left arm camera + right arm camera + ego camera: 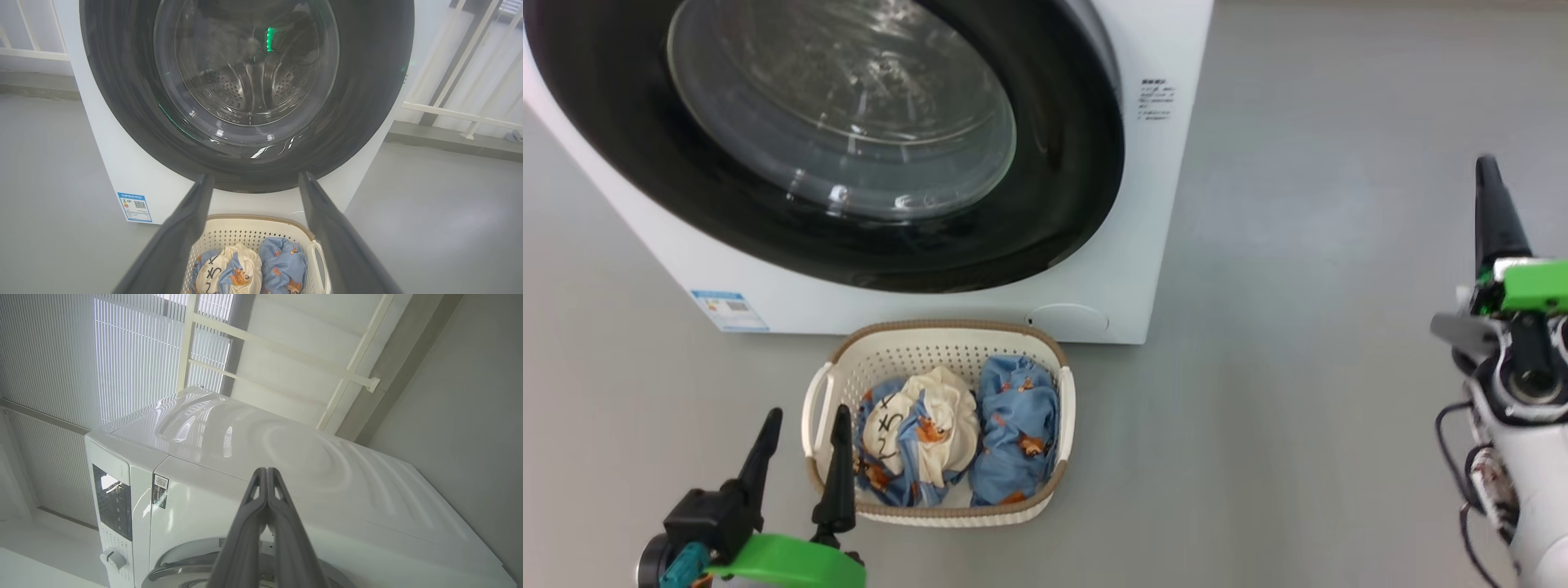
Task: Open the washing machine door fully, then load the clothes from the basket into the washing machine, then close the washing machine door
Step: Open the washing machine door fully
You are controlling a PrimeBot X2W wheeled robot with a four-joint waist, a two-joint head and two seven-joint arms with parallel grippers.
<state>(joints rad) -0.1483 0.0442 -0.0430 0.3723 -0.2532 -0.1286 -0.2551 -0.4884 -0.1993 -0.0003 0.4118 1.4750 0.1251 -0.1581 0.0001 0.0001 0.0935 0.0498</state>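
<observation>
the washing machine door (849, 139) sits shut on the washing machine (1131, 245). its glossy black rim looks stiff and slick, best hooked at the edge. the clothes (947, 437), soft and light, lie in the basket (947, 327) on the floor (1298, 367) just before it. the left claw (807, 412) hangs wide beside the basket; the right claw (1489, 167), pinched closed, stands well apart. the left wrist view shows the drum (249, 90) through the glass, the right wrist view a dial (112, 559).

Grey floor (1323, 204) at the head view's right; white railing (449, 113) upper right, left wrist view; bright blinds (135, 355) upper left, right wrist view.
</observation>
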